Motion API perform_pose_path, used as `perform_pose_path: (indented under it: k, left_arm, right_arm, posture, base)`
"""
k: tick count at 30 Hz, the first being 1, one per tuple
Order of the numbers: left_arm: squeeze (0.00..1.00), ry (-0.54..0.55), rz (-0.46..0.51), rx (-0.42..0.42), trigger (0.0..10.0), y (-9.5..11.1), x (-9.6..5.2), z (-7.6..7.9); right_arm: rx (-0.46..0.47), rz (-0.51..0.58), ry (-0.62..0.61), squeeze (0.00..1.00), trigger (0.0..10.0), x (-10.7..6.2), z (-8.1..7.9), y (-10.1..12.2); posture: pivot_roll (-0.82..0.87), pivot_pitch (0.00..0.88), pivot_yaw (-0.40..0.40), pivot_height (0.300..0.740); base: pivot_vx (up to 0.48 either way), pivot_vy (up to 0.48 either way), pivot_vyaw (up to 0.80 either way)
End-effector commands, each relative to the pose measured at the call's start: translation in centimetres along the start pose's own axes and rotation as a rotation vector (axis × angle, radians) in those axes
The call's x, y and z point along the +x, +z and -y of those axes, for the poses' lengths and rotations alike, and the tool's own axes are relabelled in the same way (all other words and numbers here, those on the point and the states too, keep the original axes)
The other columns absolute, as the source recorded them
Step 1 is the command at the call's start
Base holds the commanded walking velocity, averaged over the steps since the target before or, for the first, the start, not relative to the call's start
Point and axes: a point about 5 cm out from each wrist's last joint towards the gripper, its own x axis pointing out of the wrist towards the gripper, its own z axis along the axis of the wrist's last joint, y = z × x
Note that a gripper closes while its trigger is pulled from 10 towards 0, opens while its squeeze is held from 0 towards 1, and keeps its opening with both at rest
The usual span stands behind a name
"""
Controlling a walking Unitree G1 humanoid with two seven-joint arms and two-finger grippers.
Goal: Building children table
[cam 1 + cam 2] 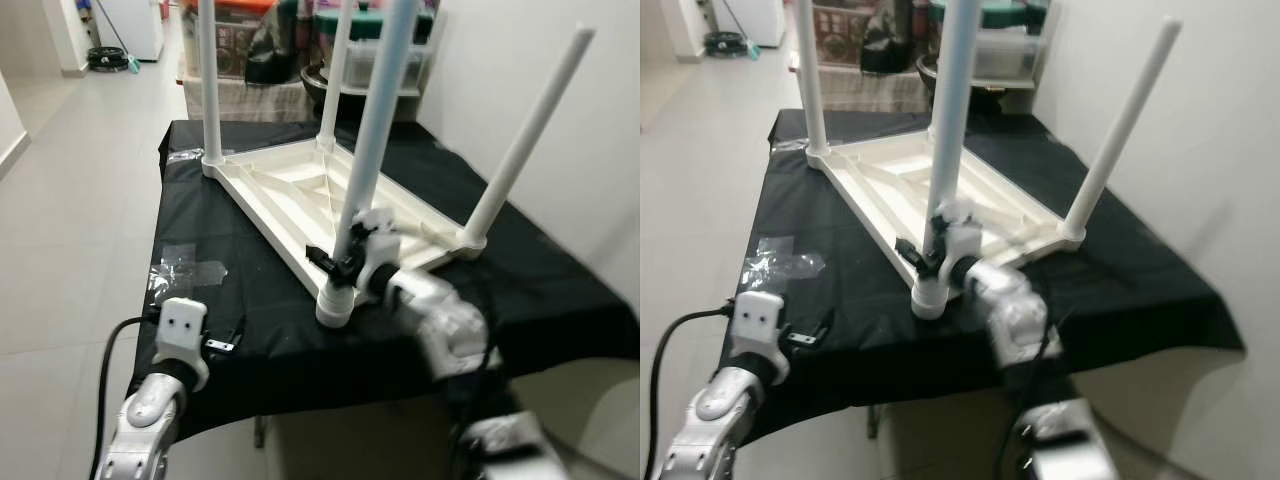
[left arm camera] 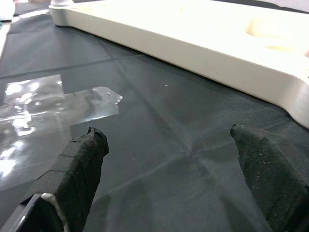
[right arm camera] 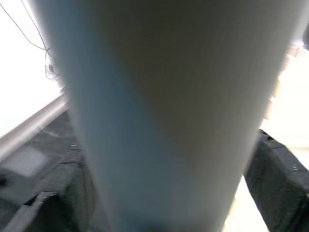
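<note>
A white children's table [image 1: 300, 195] lies upside down on a black cloth [image 1: 230, 300], with all its white legs pointing up. My right gripper [image 1: 343, 263] is open around the nearest leg [image 1: 375, 130], just above its socket at the front corner. In the right wrist view that leg [image 3: 164, 111] stands between the black fingers [image 3: 282, 181], which are open. My left gripper [image 2: 169, 140] hovers open just over the cloth near the front left edge, with the table's rim [image 2: 203, 53] a short way ahead of its fingers [image 2: 79, 166]. Nothing is between them.
Clear tape patches [image 1: 185, 272] stick to the cloth left of the table. A white wall [image 1: 570, 130] runs close along the right side. Boxes and bags [image 1: 250, 50] stand behind the far edge. Tiled floor [image 1: 70, 200] opens to the left.
</note>
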Motion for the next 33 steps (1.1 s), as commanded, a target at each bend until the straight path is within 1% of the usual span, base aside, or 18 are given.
perform_pose_path:
  k: [1, 2, 4, 8, 9, 10, 11, 12, 13, 15, 16, 17, 19, 21, 22, 25, 26, 33]
  left_arm:
    - [0.00, 0.001, -0.010, -0.005, 10.0, -0.3, 0.0, 0.2]
    - [0.00, 0.001, -0.010, -0.005, 10.0, -0.3, 0.0, 0.2]
    - [0.00, 0.002, -0.007, -0.005, 10.0, -0.3, 0.0, 0.2]
    - [0.00, 0.004, -0.005, -0.004, 10.0, -0.2, 0.0, 0.1]
    - [0.00, 0.006, -0.004, -0.001, 10.0, -0.2, 0.0, 0.0]
    - [0.00, 0.007, -0.004, 0.000, 10.0, -0.2, 0.0, 0.0]
    - [0.00, 0.009, -0.004, 0.001, 10.0, -0.2, -0.1, 0.0]
    - [0.00, 0.009, -0.004, 0.001, 10.0, -0.2, -0.1, 0.0]
    - [0.00, 0.009, -0.005, 0.002, 10.0, -0.2, -0.2, 0.0]
    - [0.00, 0.009, -0.005, 0.002, 10.0, -0.2, -0.2, 0.0]
    - [0.00, 0.009, -0.006, 0.003, 10.0, -0.3, -0.3, 0.0]
    - [0.00, 0.009, -0.006, 0.003, 10.0, -0.3, -0.3, 0.0]
    - [0.00, 0.004, -0.008, 0.003, 10.0, -0.3, -0.2, 0.2]
    - [0.00, 0.002, -0.008, 0.003, 10.0, -0.3, -0.2, 0.2]
    - [0.00, -0.001, -0.007, 0.002, 10.0, -0.3, -0.1, 0.3]
    - [0.00, -0.001, -0.007, 0.002, 10.0, -0.3, -0.1, 0.3]
    - [0.00, -0.002, -0.006, 0.002, 10.0, -0.2, 0.0, 0.3]
    - [0.00, -0.001, -0.004, 0.002, 10.0, -0.2, 0.0, 0.2]
  right_arm:
    - [-0.034, 0.065, 0.213, 0.00, 10.0, 0.0, -0.8, 1.4]
    - [-0.034, 0.065, 0.213, 0.00, 10.0, 0.0, -0.8, 1.4]
    - [-0.119, 0.144, 0.477, 0.00, 10.0, -1.2, -1.8, 2.6]
    - [-0.135, 0.155, 0.583, 0.00, 10.0, -1.7, -2.6, 2.7]
    - [-0.142, 0.144, 0.643, 0.00, 4.0, -1.7, -3.3, 2.3]
    - [-0.129, 0.125, 0.624, 0.00, 0.0, -1.2, -3.8, 1.5]
    - [-0.096, 0.090, 0.515, 0.00, 0.0, -0.1, -3.8, 0.7]
    - [-0.096, 0.090, 0.515, 0.00, 0.0, -0.1, -3.8, 0.7]
    - [-0.066, 0.005, 0.245, 0.00, 0.0, 1.4, -2.8, -0.6]
    - [-0.066, 0.005, 0.245, 0.00, 0.0, 1.4, -2.8, -0.6]
    - [-0.057, -0.059, 0.058, 0.00, 0.0, 2.2, -2.0, -1.5]
    - [-0.057, -0.059, 0.058, 0.00, 0.0, 2.2, -2.0, -1.5]
    - [-0.019, -0.166, -0.364, 0.00, 0.0, 1.8, -0.5, -4.5]
    - [0.000, -0.192, -0.459, 0.00, 0.0, 1.3, -0.4, -5.4]
    - [0.021, -0.213, -0.513, 0.00, 4.2, 0.9, -0.6, -6.1]
    - [0.021, -0.213, -0.513, 0.00, 4.2, 0.9, -0.6, -6.1]
    - [0.049, -0.214, -0.500, 0.00, 10.0, 0.8, -1.0, -6.2]
    - [0.086, -0.132, -0.532, 0.00, 10.0, -0.2, 0.4, -4.3]
  posture:
    - [0.04, 0.000, -0.143, 0.740]
    - [0.04, 0.000, -0.143, 0.740]
    - [0.04, 0.000, -0.147, 0.740]
    - [0.05, 0.000, -0.152, 0.740]
    - [0.05, 0.000, -0.154, 0.740]
    - [0.06, 0.000, -0.158, 0.740]
    - [0.06, 0.000, -0.157, 0.740]
    - [0.06, 0.000, -0.157, 0.740]
    - [0.06, 0.000, -0.156, 0.740]
    - [0.06, 0.000, -0.156, 0.740]
    - [0.06, 0.000, -0.156, 0.740]
    - [0.06, 0.000, -0.156, 0.740]
    - [0.04, 0.000, -0.145, 0.740]
    - [0.04, 0.000, -0.145, 0.740]
    - [0.04, 0.000, -0.143, 0.740]
    - [0.04, 0.000, -0.143, 0.740]
    - [0.04, 0.000, -0.142, 0.740]
    - [0.03, 0.000, -0.141, 0.740]
  base:
    - [0.000, 0.000, 0.00]
    - [0.000, 0.000, 0.00]
    - [0.000, 0.000, 0.00]
    - [0.000, 0.000, 0.00]
    - [0.000, 0.000, 0.00]
    - [0.000, 0.000, 0.00]
    - [0.000, 0.000, 0.00]
    - [0.000, 0.000, 0.00]
    - [0.000, 0.000, 0.00]
    - [0.000, 0.000, 0.00]
    - [0.000, 0.000, 0.00]
    - [0.000, 0.000, 0.00]
    - [0.000, 0.000, 0.00]
    - [0.000, 0.000, 0.00]
    - [0.000, 0.000, 0.00]
    - [0.000, 0.000, 0.00]
    - [0.000, 0.000, 0.00]
    - [0.000, 0.000, 0.00]
